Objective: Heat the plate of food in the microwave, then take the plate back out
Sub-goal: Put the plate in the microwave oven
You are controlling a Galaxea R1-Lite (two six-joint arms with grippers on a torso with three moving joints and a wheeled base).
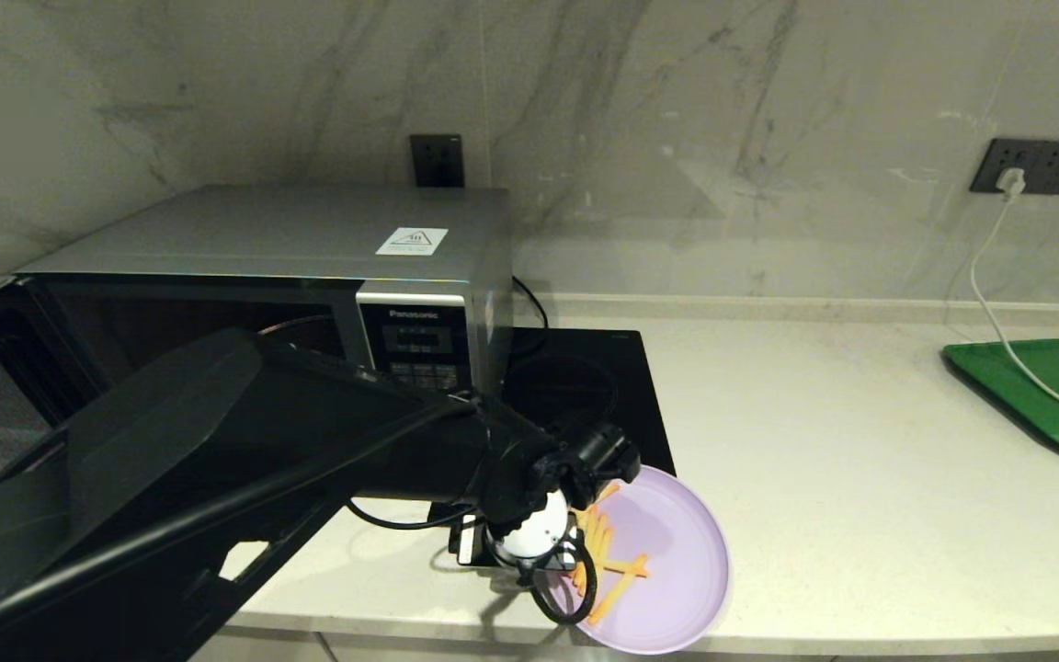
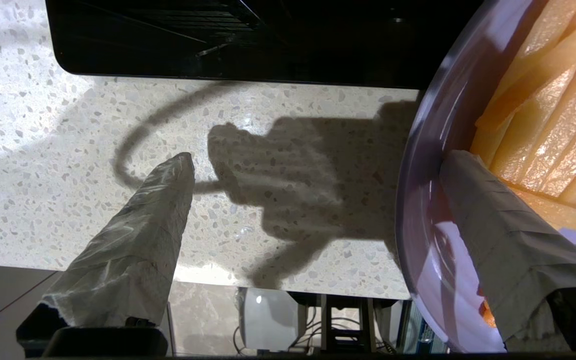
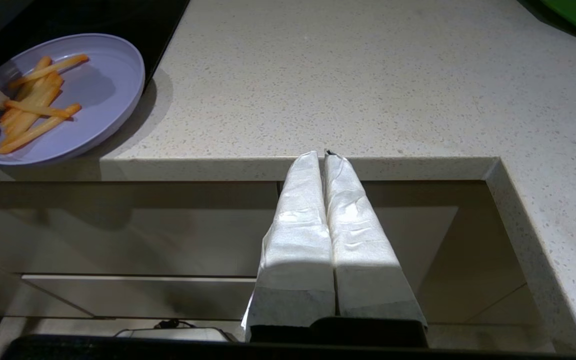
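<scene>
Plate of food (image 1: 667,561) at the near edge of the counter (image 1: 860,478), partly overhanging, over the black hob's near right corner. Left gripper (image 2: 313,200) spread wide across the plate's left rim, one finger (image 2: 503,235) inside on the fries, the other outside. Microwave (image 1: 309,267) far left, door swung open. Right gripper (image 3: 324,165) pressed closed, empty, below the counter's near edge.

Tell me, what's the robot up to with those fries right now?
Left gripper open, straddling rim of plate of fries at counter edge. Right gripper shut, parked below countertop. Microwave door open. Nothing in the way.
</scene>
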